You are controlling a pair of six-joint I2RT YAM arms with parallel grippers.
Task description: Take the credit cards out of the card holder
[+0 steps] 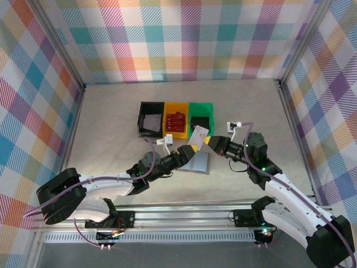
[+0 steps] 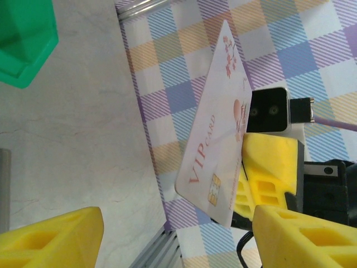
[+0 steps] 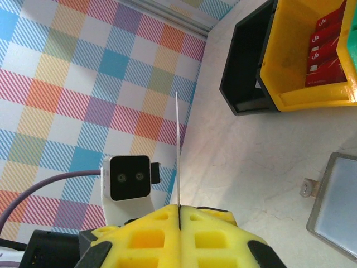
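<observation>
The black bin (image 3: 245, 84), yellow bin (image 3: 301, 99) and green bin (image 1: 201, 106) stand in a row just behind the card holder (image 3: 334, 204), which lies flat on the table (image 1: 111, 123). Your right gripper (image 3: 179, 207) pinches a pale credit card (image 2: 215, 139) face up by one long edge, and the left gripper (image 1: 186, 151) stands spread near it, perhaps to receive it. Grip firmly and move slowly, and lift this thin card clear of any bin wall.
</observation>
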